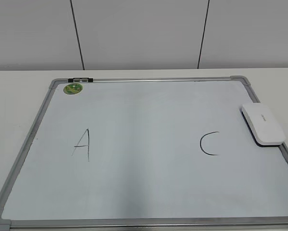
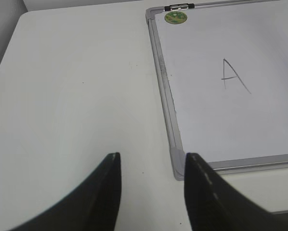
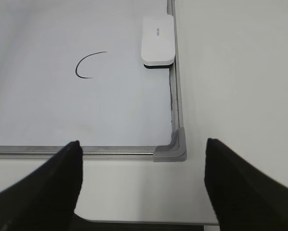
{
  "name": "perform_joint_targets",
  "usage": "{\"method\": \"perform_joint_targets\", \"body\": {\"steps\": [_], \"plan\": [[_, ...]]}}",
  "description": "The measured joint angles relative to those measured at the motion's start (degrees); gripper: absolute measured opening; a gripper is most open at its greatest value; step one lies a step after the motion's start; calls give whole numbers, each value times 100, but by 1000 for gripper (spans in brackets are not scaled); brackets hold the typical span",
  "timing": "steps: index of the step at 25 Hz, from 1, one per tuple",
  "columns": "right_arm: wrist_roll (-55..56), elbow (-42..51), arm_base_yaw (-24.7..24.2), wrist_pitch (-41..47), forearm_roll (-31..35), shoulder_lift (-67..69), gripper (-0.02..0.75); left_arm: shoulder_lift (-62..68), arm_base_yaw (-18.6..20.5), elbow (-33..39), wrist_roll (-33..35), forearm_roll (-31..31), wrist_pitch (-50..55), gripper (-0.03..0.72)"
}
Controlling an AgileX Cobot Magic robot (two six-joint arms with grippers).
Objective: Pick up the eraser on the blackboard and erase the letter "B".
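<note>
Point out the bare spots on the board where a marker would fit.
The widest free patch on the board lies between the letter A and the letter C. The strip below both letters down to the near frame is bare too. The right edge is taken by the eraser, and the far left corner by the green magnet.

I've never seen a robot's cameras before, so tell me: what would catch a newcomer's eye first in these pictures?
A large pale whiteboard with a grey metal frame fills the white table, bearing a black handwritten "A" on the left and "C" on the right, with a bare gap between them. A flat white plastic eraser lies at its right edge, and a small round green magnet sits in the far left corner.
</note>
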Motion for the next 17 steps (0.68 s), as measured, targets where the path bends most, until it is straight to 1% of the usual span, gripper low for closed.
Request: {"method": "perform_joint_targets", "body": {"steps": [14,17], "plan": [[0,0,0,0,0,0,587,0,0,0,0,0,0,314],[0,0,0,0,0,0,587,0,0,0,0,0,0,300]]}}
